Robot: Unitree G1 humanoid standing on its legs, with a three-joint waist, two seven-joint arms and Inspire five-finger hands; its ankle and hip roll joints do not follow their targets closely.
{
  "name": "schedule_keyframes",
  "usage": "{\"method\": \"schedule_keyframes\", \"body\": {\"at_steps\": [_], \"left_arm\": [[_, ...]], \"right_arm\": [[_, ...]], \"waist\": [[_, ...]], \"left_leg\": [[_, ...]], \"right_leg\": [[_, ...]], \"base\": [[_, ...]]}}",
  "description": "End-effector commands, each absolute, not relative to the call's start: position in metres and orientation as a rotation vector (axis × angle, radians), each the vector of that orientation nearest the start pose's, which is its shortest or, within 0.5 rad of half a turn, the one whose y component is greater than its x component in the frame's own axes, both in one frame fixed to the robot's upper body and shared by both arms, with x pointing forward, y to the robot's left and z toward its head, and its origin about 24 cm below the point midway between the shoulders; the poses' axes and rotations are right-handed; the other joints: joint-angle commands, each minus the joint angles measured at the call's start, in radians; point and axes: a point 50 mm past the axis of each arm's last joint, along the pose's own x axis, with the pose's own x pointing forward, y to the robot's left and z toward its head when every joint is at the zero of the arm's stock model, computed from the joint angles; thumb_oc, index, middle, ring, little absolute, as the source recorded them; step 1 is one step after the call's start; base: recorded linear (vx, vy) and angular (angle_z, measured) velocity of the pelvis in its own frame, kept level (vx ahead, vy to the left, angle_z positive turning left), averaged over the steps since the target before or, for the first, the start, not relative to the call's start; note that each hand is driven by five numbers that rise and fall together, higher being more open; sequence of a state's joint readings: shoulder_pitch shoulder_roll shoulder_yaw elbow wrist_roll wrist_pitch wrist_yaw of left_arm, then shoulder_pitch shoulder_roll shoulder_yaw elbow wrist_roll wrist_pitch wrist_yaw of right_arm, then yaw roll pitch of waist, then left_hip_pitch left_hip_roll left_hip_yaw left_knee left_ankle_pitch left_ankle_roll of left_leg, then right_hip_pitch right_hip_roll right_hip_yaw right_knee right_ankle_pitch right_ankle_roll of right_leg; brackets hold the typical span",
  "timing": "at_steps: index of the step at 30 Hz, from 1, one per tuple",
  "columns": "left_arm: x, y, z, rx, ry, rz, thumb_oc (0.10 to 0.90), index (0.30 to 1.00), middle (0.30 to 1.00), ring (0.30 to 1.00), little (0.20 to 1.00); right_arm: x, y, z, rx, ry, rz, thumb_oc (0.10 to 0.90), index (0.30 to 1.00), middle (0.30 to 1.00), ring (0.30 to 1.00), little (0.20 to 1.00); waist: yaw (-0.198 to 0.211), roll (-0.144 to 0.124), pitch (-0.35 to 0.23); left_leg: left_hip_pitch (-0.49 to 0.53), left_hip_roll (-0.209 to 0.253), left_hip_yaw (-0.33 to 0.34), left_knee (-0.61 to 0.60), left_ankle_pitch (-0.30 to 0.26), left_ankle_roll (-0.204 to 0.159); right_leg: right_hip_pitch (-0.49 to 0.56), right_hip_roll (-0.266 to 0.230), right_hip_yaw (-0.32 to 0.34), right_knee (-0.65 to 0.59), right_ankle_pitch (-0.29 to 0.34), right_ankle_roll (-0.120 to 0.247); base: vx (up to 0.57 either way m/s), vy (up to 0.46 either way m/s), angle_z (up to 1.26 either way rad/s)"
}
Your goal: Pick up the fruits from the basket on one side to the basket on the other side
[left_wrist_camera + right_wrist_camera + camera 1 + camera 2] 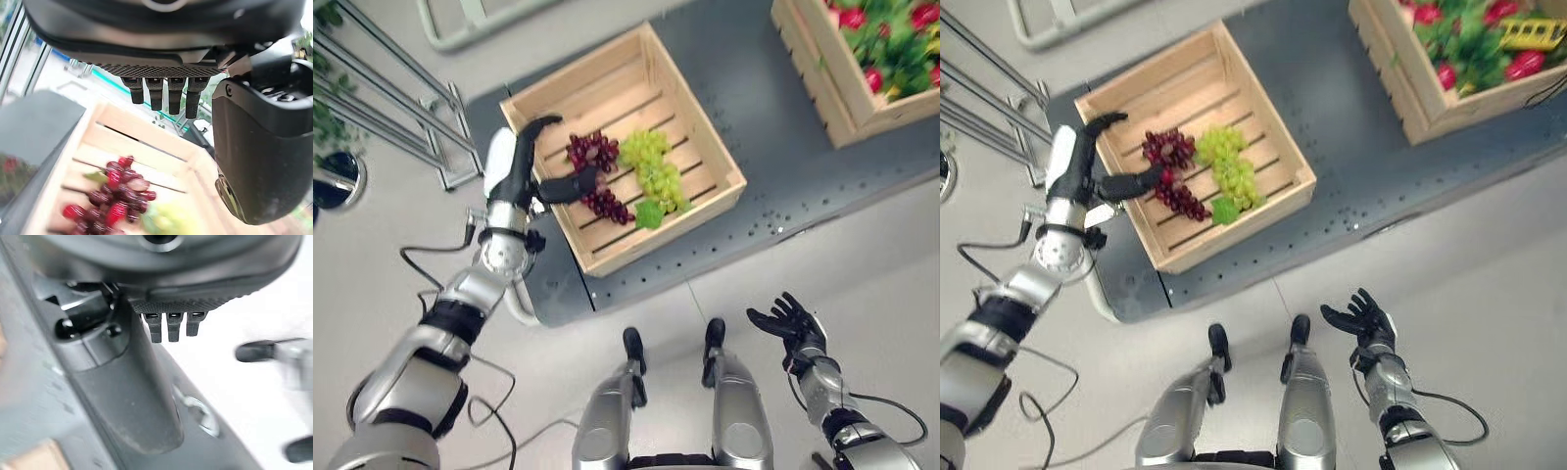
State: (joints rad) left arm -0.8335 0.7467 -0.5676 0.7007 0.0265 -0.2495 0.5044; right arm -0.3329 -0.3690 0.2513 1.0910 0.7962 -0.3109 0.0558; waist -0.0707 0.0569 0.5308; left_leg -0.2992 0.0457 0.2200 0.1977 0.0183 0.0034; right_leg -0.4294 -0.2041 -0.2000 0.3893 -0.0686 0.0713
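Reach step, nothing picked yet. Left hand [516, 162] hangs over the near-left rim of the wooden crate [705, 137], fingers spread open, thumb pointing at the red grapes [592, 171]; it holds nothing. Red grapes and green grapes [651, 171] lie side by side on the crate floor. Right hand [793, 328] idles low, open, empty. Second crate [822, 83] sits well apart to the right. Next: lower the left hand and close on the red bunch.
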Motion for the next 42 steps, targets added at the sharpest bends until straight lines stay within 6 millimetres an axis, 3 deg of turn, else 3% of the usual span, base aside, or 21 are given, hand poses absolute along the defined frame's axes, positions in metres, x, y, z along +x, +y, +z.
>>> {"method": "schedule_keyframes", "body": {"at_steps": [1, 7, 11, 15, 20, 24, 32, 35, 37, 42], "left_arm": [[0.371, 0.243, 0.247, 1.110, -0.669, 0.389, 0.800, 0.900, 0.900, 0.900, 0.900], [0.371, 0.243, 0.286, 1.464, -0.759, 0.451, 0.800, 0.900, 0.900, 0.900, 0.900], [0.371, 0.229, 0.313, 1.836, -0.829, 0.450, 0.800, 0.900, 0.900, 0.900, 0.900], [0.368, 0.213, 0.335, 2.076, -0.869, 0.441, 0.800, 0.900, 0.900, 0.900, 0.900], [0.367, 0.199, 0.350, 2.294, -0.804, 0.389, 0.800, 0.900, 0.900, 0.900, 0.900], [0.368, 0.190, 0.350, 2.444, -0.722, 0.337, 0.800, 0.900, 0.900, 0.900, 0.900], [0.369, 0.197, 0.362, 2.493, -0.575, 0.433, 0.800, 0.900, 0.900, 0.900, 0.900], [0.364, 0.209, 0.375, 2.418, -0.556, 0.610, 0.800, 0.900, 0.900, 0.900, 0.900], [0.360, 0.229, 0.383, 2.311, -0.550, 0.760, 0.800, 0.900, 0.900, 0.900, 0.900], [0.355, 0.257, 0.381, 2.249, -0.557, 0.929, 0.800, 0.900, 0.900, 0.900, 0.900]], "right_arm": [[0.268, -0.259, -0.042, 0.227, 0.287, -0.248, 0.800, 0.900, 0.900, 0.900, 0.900], [0.280, -0.264, -0.025, 0.216, 0.227, -0.248, 0.800, 0.900, 0.900, 0.900, 0.900], [0.290, -0.271, -0.011, 0.221, 0.168, -0.246, 0.800, 0.900, 0.900, 0.900, 0.900], [0.297, -0.271, 0.002, 0.239, 0.109, -0.225, 0.800, 0.900, 0.900, 0.900, 0.900], [0.303, -0.266, 0.013, 0.256, 0.067, -0.189, 0.800, 0.900, 0.900, 0.900, 0.900], [0.306, -0.259, 0.015, 0.267, 0.062, -0.171, 0.800, 0.900, 0.900, 0.900, 0.900], [0.299, -0.260, 0.008, 0.297, 0.069, -0.176, 0.800, 0.900, 0.900, 0.900, 0.900], [0.296, -0.260, 0.006, 0.308, 0.068, -0.181, 0.800, 0.900, 0.900, 0.900, 0.900], [0.294, -0.260, 0.004, 0.316, 0.072, -0.183, 0.800, 0.900, 0.900, 0.900, 0.900], [0.293, -0.252, 0.002, 0.329, 0.080, -0.179, 0.800, 0.900, 0.900, 0.900, 0.900]], "waist": [[-0.021, -0.017, -0.011], [-0.033, -0.028, -0.011], [-0.039, -0.020, -0.011], [-0.042, -0.014, -0.011], [-0.041, -0.016, -0.011], [-0.039, -0.025, -0.011], [-0.038, -0.038, -0.011], [-0.032, -0.042, -0.011], [-0.028, -0.046, -0.011], [-0.022, -0.058, -0.011]], "left_leg": [[-0.131, 0.055, 0.000, 0.244, -0.124, -0.036], [-0.297, 0.084, -0.003, 0.374, -0.166, -0.027], [-0.381, 0.096, -0.002, 0.442, -0.196, -0.022], [-0.455, 0.090, -0.006, 0.478, -0.207, -0.014], [-0.514, 0.090, -0.011, 0.501, -0.213, -0.007], [-0.549, 0.090, -0.019, 0.519, -0.220, -0.006], [-0.588, 0.093, -0.026, 0.541, -0.226, 0.001], [-0.592, 0.093, -0.028, 0.540, -0.223, 0.005], [-0.591, 0.093, -0.028, 0.544, -0.224, 0.005], [-0.578, 0.092, -0.031, 0.538, -0.223, 0.003]], "right_leg": [[-0.026, 0.024, 0.035, 0.068, -0.048, -0.045], [-0.176, 0.030, 0.058, 0.164, -0.066, -0.048], [-0.264, 0.020, 0.067, 0.221, -0.075, -0.047], [-0.343, 0.017, 0.077, 0.252, -0.069, -0.044], [-0.408, 0.006, 0.071, 0.280, -0.063, -0.039], [-0.443, 0.003, 0.064, 0.297, -0.059, -0.032], [-0.476, 0.004, 0.057, 0.304, -0.049, -0.022], [-0.477, 0.004, 0.055, 0.300, -0.044, -0.019], [-0.476, 0.006, 0.055, 0.303, -0.043, -0.020], [-0.463, 0.010, 0.051, 0.303, -0.045, -0.023]], "base": [[-0.10, 0.052, 0.04], [-0.06, 0.042, 0.05], [0.01, 0.075, 0.05], [0.02, 0.068, 0.02], [0.01, 0.011, 0.02], [0.01, 0.004, 0.06], [0.01, 0.005, 0.00], [0.00, 0.000, 0.00], [0.00, 0.000, 0.00], [0.00, 0.000, 0.00]]}}
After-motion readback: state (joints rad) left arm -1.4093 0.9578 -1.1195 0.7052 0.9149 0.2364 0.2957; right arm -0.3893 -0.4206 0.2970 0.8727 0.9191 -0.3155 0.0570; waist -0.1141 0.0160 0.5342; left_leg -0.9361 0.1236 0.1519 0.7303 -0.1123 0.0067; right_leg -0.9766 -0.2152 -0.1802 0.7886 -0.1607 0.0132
